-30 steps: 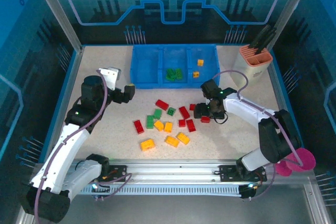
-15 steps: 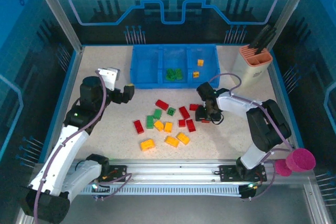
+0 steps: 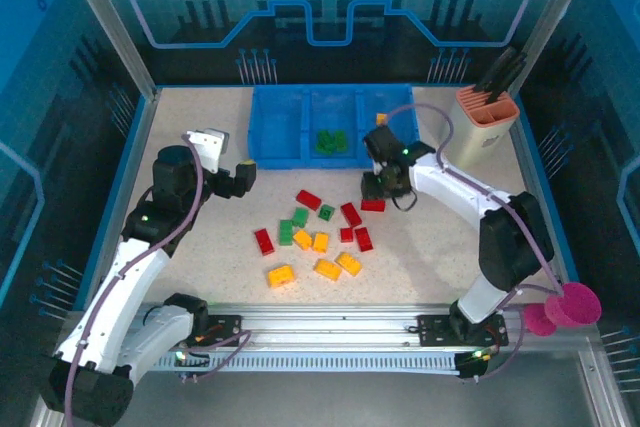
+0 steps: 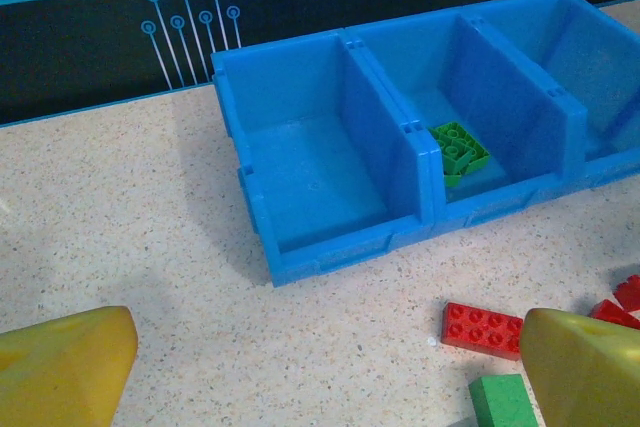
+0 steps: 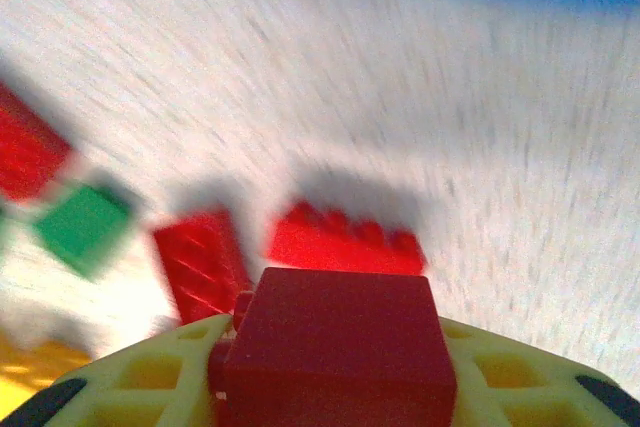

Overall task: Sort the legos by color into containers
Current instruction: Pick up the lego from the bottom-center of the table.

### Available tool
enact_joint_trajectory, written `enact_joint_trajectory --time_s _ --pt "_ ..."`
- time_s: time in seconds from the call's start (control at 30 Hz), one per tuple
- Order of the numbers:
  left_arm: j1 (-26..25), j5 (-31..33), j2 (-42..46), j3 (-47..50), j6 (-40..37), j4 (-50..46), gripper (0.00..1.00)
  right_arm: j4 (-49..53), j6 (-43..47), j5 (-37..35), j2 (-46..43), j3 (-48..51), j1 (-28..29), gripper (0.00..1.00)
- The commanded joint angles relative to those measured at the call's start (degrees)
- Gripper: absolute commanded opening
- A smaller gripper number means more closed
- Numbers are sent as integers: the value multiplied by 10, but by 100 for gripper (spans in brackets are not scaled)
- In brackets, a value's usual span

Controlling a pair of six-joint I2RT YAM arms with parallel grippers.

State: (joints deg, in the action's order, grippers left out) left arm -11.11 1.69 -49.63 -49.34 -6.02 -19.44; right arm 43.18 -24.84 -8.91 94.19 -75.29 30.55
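The blue tray of three containers stands at the back. Its left one is bare, green legos lie in the middle one, and an orange one in the right. Several red, green and orange legos are scattered mid-table. My right gripper is shut on a red lego, raised above another red lego, just in front of the tray. My left gripper stands open left of the pile, near a red lego.
A beige holder with an orange rim stands at the back right, close to the right arm. A pink cup sits off the table's front right corner. Raised blue edging borders the table.
The right gripper closed on a red lego, lifted it and carried it back and leftward toward the tray. The left arm stayed still.
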Motion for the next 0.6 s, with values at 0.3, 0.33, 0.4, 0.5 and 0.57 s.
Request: enact_joint_trajectory --time_s 0.3,0.33,0.4,0.5,0.57 --pt "-2 10 34 -5 -43 -14 99 -32 179 26 186 -347 80 41" --pt "-2 11 35 -8 -47 -13 99 -32 186 34 205 -371 83 40" --pt "-2 13 37 -11 -56 -11 100 -37 203 44 245 -421 90 40" --pt "-2 16 42 -8 -58 -11 100 -44 224 54 303 -486 96 40" --pt "-2 13 47 -4 -58 -14 100 -51 230 59 335 -520 97 40"
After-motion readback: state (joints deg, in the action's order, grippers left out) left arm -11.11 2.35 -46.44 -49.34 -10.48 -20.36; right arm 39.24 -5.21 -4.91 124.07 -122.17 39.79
